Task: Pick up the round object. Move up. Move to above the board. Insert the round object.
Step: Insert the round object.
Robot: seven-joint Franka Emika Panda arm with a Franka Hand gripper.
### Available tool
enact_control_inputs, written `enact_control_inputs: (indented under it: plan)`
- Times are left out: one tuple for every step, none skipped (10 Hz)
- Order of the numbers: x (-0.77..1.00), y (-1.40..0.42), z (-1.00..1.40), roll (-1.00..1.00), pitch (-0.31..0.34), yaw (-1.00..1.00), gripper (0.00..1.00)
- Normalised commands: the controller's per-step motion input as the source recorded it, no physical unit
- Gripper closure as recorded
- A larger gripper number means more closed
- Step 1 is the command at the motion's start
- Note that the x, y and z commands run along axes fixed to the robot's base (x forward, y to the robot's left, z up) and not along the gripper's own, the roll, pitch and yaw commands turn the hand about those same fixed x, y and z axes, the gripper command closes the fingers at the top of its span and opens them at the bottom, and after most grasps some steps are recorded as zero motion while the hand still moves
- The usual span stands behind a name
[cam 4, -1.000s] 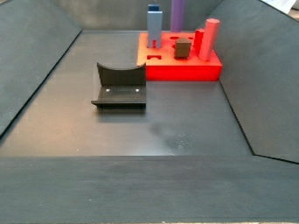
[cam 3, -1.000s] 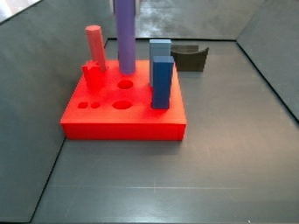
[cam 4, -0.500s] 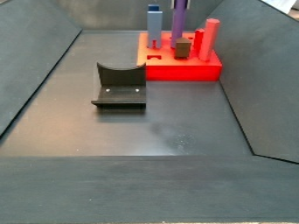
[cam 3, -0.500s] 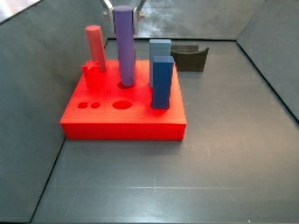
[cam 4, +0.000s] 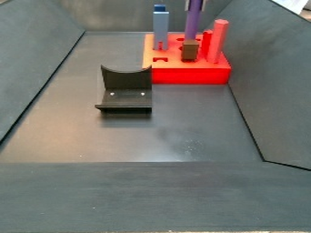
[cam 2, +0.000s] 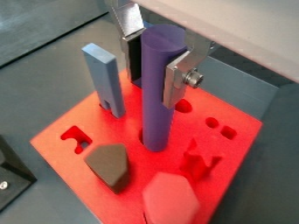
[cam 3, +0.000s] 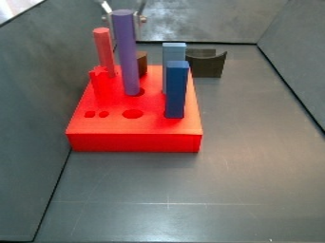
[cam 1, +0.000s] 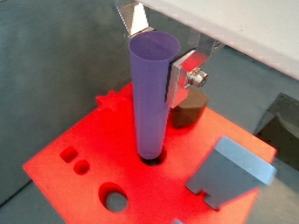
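The gripper [cam 1: 162, 54] hangs over the board [cam 1: 87, 179], its fingers [cam 2: 177, 77] closed on the upper part of the round object [cam 1: 151, 96] — the purple peg is held upright with its lower end close to a round hole of the board, in both wrist views. A blue block [cam 3: 176, 78] and a pinkish-red cylinder [cam 3: 103, 47] stand in the board; the fixture [cam 4: 124, 88] sits well apart on the desk [cam 4: 183, 127]. No writing or labels can be read.
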Motion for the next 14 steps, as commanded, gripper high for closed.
enact_control_inputs:
  plan:
    - [-0.01,0.0,-0.14,-0.09,-0.077,-0.01,1.0]
    - [0.04,-0.01,-0.17,-0.06,-0.02,0.0,1.0]
    - [0.17,0.0,-0.15,-0.03,0.0,0.0,1.0]
    - [0.26,0.0,-0.14,0.0,0.003,-0.01,1.0]
    - [0.29,-0.02,-0.16,-0.01,0.0,-0.01,1.0]
    - [0.34,-0.02,-0.16,-0.04,0.0,-0.05,1.0]
    - [0.15,0.0,-0.15,-0.01,0.0,-0.01,1.0]
    - [0.0,0.0,-0.17,-0.01,-0.001,0.0,1.0]
    - [0.0,0.0,-0.19,-0.02,-0.02,0.0,1.0]
    - [0.0,0.0,-0.26,0.0,-0.014,0.0,1.0]
    - [0.0,0.0,-0.35,0.0,0.0,0.0,1.0]
    - [0.01,0.0,-0.4,0.0,0.0,-0.01,1.0]
    - [0.02,0.0,-0.39,0.0,0.0,0.0,1.0]
    - [0.0,0.0,-0.36,0.0,0.0,0.0,1.0]
